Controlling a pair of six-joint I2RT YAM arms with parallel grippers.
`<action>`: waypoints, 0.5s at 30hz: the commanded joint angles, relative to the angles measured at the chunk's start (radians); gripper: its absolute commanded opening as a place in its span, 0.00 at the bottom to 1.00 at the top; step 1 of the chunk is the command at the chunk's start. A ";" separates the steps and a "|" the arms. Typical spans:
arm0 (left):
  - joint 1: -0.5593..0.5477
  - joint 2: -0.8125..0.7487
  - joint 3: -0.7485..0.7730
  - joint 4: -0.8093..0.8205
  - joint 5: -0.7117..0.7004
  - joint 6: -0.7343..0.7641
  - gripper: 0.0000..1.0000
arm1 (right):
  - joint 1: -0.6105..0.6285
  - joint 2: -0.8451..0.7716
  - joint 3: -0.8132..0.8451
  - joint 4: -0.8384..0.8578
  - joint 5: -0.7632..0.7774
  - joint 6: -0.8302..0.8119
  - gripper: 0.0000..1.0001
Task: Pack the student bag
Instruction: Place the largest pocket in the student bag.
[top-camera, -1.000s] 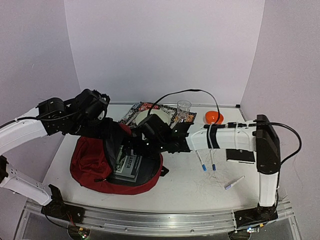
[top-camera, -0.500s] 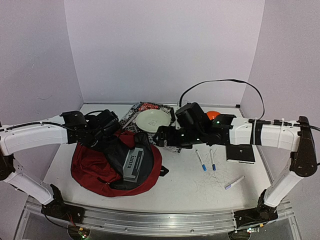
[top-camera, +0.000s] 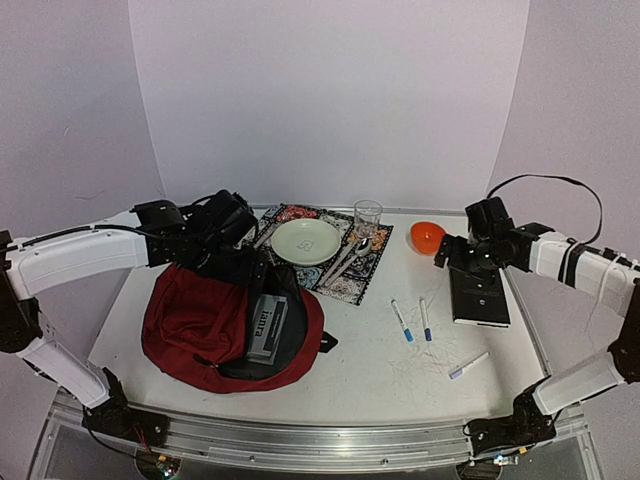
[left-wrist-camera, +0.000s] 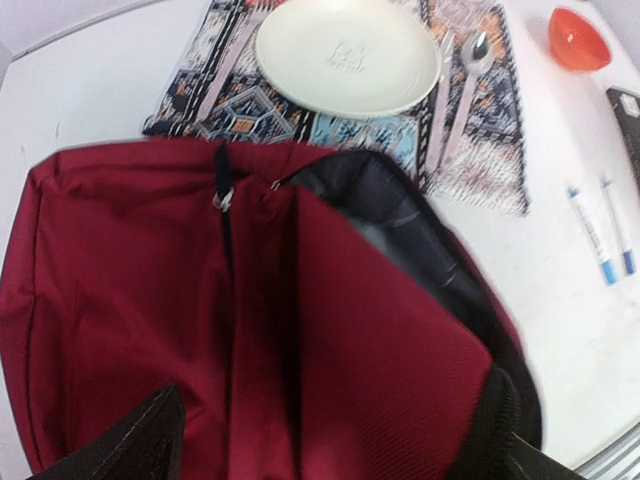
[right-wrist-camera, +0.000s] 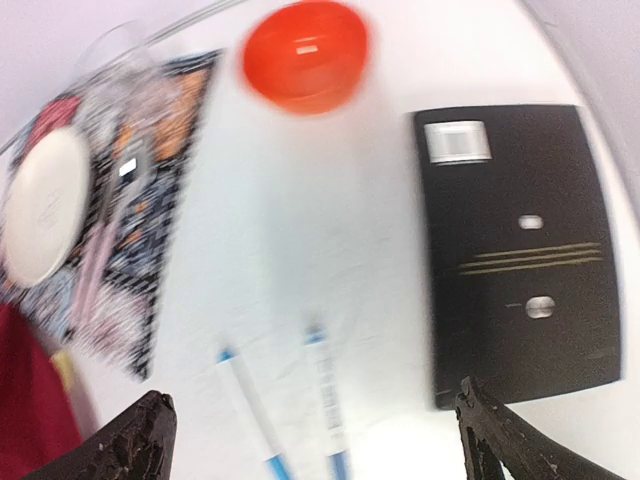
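Observation:
The student bag (top-camera: 195, 325), dark red and floppy, lies at the left of the table with its mouth gaping. A grey book (top-camera: 266, 328) lies inside on the black lining. My left gripper (top-camera: 243, 262) hovers over the bag's far edge. In the left wrist view it (left-wrist-camera: 320, 452) stands open above the red fabric (left-wrist-camera: 140, 290), holding nothing. My right gripper (top-camera: 462, 262) is at the far right, above the far end of a black notebook (top-camera: 481, 300). Its wrist view shows it (right-wrist-camera: 320, 450) open and empty over bare table, with the notebook (right-wrist-camera: 515, 250) to its right.
A patterned placemat (top-camera: 355, 275) behind the bag carries a pale plate (top-camera: 306, 241), cutlery and a clear glass (top-camera: 368, 216). An orange bowl (top-camera: 427, 236) sits far right. Two blue-capped pens (top-camera: 401, 320) (top-camera: 424, 320) and a third pen (top-camera: 468, 365) lie between bag and notebook.
My left gripper has opened and let go of the bag's flap. My right arm has pulled out of the bag and swung right to the notebook, leaving the book inside.

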 joint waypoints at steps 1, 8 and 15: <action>0.033 0.060 0.111 0.063 0.048 0.045 0.91 | -0.189 -0.009 -0.027 -0.061 -0.018 -0.068 0.98; 0.097 0.138 0.215 0.093 0.148 0.052 0.97 | -0.396 0.151 0.056 -0.060 -0.048 -0.113 0.98; 0.121 0.130 0.302 0.115 0.255 0.072 0.98 | -0.519 0.345 0.177 -0.056 -0.082 -0.183 0.98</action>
